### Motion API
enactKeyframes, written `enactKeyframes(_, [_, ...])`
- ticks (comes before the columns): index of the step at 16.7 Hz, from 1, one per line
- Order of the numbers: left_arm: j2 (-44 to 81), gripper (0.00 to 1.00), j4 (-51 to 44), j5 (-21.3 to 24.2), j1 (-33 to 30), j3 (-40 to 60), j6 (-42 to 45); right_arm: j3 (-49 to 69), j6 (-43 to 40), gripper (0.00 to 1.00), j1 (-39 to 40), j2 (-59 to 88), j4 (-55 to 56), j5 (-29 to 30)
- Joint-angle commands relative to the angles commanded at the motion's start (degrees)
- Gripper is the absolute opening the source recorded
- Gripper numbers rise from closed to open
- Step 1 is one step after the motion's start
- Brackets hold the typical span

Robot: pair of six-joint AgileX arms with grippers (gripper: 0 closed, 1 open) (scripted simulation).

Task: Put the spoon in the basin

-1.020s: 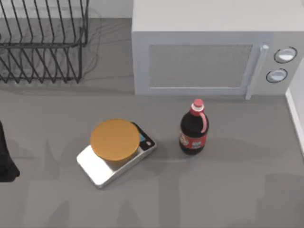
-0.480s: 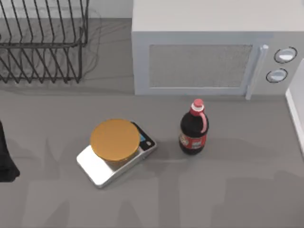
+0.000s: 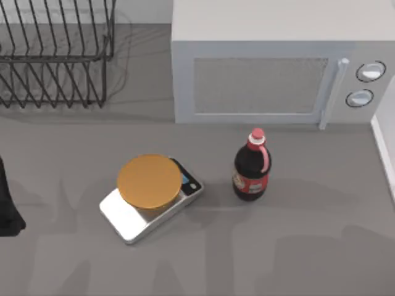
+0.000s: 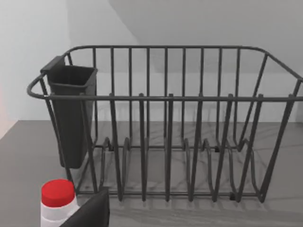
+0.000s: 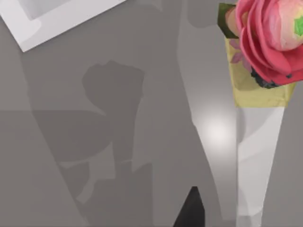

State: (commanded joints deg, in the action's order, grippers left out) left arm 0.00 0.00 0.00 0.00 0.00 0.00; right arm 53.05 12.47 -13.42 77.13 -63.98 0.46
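At the left edge of the table, seen from above, the left arm sits low and dark, and its gripper faces the wire dish rack, with a black cutlery cup hung on one end and a red-capped bottle just beside the gripper. The right gripper hangs over bare grey table near a pink flower in a yellow pot, with a white rim farther off. That rim may be the basin's, which would make the right arm the nearer one for the drop.

Where the spoon lies I cannot tell, so neither its direction nor its long axis can be judged. The cutlery cup is a fair guess. Whether either gripper is open or closed, I cannot tell.
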Motion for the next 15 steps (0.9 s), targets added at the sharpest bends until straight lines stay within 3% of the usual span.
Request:
enactKeyframes(3, [0.0, 1.00, 0.0, 0.0, 0.0, 0.0, 0.0, 3.6, 0.4, 0.00, -0.1, 3.1, -1.4, 0.0])
enactKeyframes(7, [0.0, 1.00, 0.0, 0.0, 0.0, 0.0, 0.0, 16.8, 1.3, 0.00, 0.3, 14.3, -6.4, 0.1])
enactKeyframes(15, [0.0, 1.00, 0.0, 0.0, 0.0, 0.0, 0.0, 65.1, 3.4, 0.00, 2.0, 48.1, -21.4, 0.3])
